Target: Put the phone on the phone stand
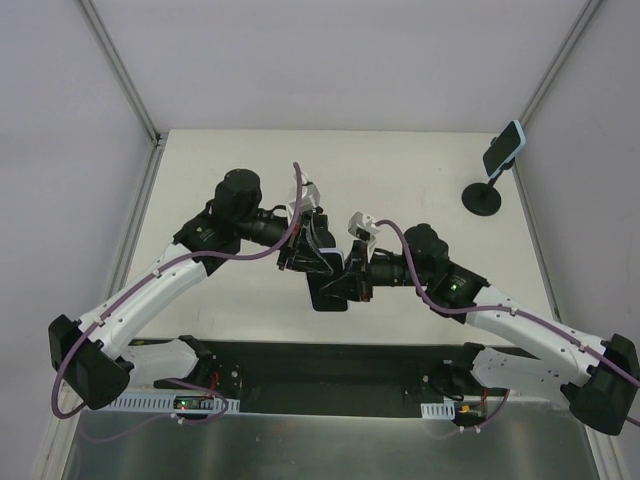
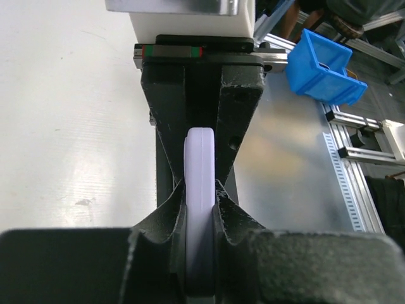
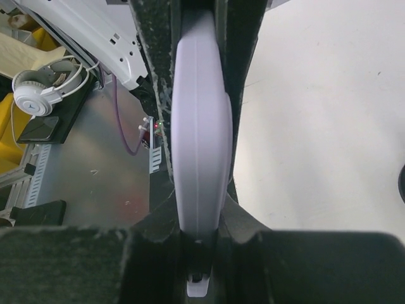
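**Operator:** Report the state of the left fingers (image 2: 163,216).

**Technician:** Pressed onto the phone (image 2: 201,183). One finger sits on each face, and its pale lavender edge shows between them.

**Operator:** And the right fingers (image 3: 243,218)?

**Technician:** Also pinching the phone, from the opposite end. The two sets of fingers face each other.

**Operator:** Where is the phone?

**Technician:** Between the two wrists, over the middle of the tabletop (image 1: 250,160), toward its near edge. It is clear of the surface.

**Operator:** Where is the phone stand (image 1: 484,196)?

**Technician:** Upright in the far right corner on a round black base, with its tilted head at the top. It is well apart from the phone.
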Available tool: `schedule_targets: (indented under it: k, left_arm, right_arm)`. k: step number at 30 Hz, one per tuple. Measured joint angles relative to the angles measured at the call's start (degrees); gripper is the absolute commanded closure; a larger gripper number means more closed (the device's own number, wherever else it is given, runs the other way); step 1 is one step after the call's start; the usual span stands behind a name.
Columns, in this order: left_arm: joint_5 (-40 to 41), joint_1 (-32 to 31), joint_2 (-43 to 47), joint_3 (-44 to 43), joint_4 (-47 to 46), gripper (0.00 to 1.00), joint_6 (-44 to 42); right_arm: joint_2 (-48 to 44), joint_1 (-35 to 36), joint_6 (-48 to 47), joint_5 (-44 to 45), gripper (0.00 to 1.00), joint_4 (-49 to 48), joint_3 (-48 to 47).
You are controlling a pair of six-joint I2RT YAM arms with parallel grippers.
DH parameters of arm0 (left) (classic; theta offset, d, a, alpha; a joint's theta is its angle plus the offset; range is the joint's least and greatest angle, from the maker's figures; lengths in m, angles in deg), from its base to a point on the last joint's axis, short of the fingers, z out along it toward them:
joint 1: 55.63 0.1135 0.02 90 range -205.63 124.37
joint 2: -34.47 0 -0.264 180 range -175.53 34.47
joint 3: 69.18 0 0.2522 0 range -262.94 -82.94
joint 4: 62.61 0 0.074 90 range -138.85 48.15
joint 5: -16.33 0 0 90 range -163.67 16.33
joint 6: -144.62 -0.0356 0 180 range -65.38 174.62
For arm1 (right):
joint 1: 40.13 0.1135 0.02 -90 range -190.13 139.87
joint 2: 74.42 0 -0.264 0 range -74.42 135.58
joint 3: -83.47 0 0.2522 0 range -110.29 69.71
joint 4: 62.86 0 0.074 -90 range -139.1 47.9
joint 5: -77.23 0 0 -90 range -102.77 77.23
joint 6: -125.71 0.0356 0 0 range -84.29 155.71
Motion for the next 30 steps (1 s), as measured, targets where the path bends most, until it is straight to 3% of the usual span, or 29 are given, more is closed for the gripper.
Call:
schedule_targets:
  k: [1,3,4,5,15,18,20,21,24,27,30]
  left_arm:
    - [0.8,0.0,0.3,0.0,0.0,1.0,-0.4]
    - [3.1,0.0,1.4,0.2,0.2,1.0,-0.4]
    - [5.2,-0.1,2.1,0.4,0.2,1.0,-0.7]
    - [8.4,-0.2,3.4,1.0,0.1,1.0,-1.2]
    - [51.2,3.4,24.1,8.8,1.6,1.0,-5.1]
    - [59.3,3.3,28.0,10.3,1.3,1.0,-5.3]
    - [63.1,3.3,29.3,10.8,1.3,1.0,-5.6]
    - [65.0,3.3,29.7,11.1,1.2,1.0,-5.9]
    - [68.6,3.3,29.5,11.3,1.2,1.0,-6.5]
    - [69.2,3.3,28.6,11.6,1.2,1.0,-6.6]
    - [69.2,3.3,27.8,11.6,1.3,1.0,-6.7]
  right_arm:
    - [0.3,0.0,-0.7,0.2,0.58,1.0,-0.7]
    - [0.7,0.0,-1.5,0.7,0.32,2.3,-1.7]
    - [0.7,0.2,-1.7,1.3,0.08,2.8,-2.1]
    - [0.7,0.4,-2.0,2.5,0.01,3.6,-2.6]
    - [0.8,-1.5,3.2,33.0,0.02,16.2,-3.4]
    - [5.0,-2.7,5.1,39.2,0.16,20.2,-6.9]
    - [8.9,-3.1,5.7,41.5,0.2,22.1,-10.8]
    - [10.7,-3.3,6.0,42.1,0.3,22.9,-12.9]
    - [16.1,-3.3,6.3,42.7,0.44,24.3,-19.7]
    - [20.7,-3.3,6.4,42.4,0.53,24.5,-25.1]
    - [25.7,-3.2,6.2,42.5,0.54,25.9,-30.2]
